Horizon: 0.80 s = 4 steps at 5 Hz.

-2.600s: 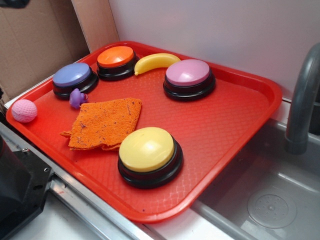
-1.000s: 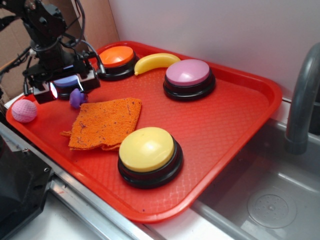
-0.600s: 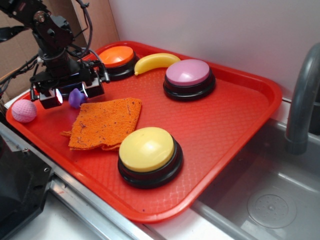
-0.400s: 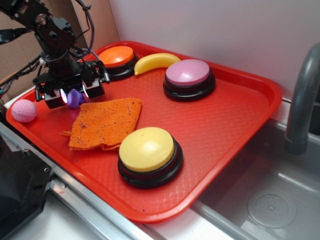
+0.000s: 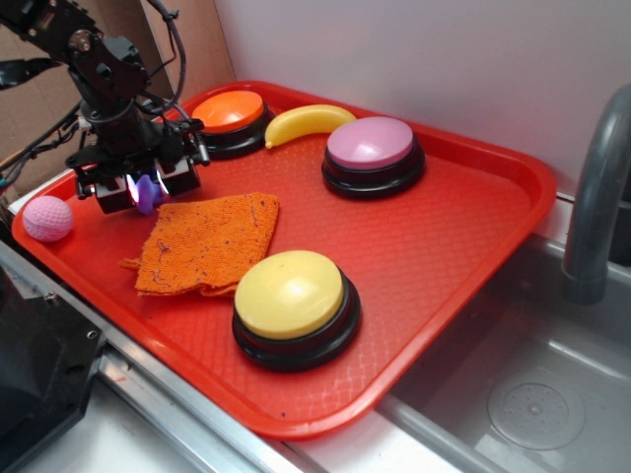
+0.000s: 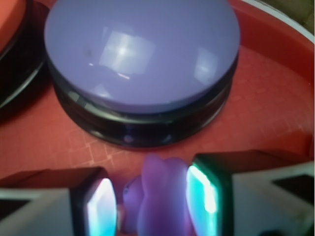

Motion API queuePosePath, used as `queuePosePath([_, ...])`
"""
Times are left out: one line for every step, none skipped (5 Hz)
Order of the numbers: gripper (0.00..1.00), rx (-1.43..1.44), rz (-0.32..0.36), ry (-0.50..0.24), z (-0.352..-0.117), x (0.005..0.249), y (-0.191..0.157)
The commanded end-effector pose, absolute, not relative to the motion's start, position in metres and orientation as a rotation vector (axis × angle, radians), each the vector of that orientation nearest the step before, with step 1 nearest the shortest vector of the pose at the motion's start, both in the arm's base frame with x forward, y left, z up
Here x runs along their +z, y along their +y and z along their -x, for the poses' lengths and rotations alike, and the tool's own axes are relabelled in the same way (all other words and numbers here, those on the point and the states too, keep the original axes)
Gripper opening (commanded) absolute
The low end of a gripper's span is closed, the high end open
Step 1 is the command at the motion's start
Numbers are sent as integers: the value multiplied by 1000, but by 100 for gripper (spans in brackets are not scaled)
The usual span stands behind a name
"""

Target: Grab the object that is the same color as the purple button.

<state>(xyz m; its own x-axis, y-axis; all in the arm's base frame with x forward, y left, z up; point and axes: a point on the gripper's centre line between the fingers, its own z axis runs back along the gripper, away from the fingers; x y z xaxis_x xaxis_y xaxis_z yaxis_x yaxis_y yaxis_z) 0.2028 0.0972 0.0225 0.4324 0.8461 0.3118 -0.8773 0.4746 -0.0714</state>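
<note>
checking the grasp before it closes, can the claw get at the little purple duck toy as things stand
Probably yes. The claw already straddles the purple duck toy, one finger on each side, nothing between them. The purple button sits just beyond, clear of the fingers.

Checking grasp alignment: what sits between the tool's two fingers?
The purple duck toy, seen in the wrist view, with the purple button just beyond it.

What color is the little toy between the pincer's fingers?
Purple; the duck-like toy shows best in the wrist view.
</note>
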Motion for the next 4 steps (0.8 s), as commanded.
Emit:
queuePosePath([0, 930, 14, -322, -225, 105, 90])
queuePosePath([0, 694, 107, -257, -242, 154, 59])
queuePosePath([0, 450, 126, -190, -249, 200, 23])
queuePosePath([0, 309, 81, -150, -252, 213, -5])
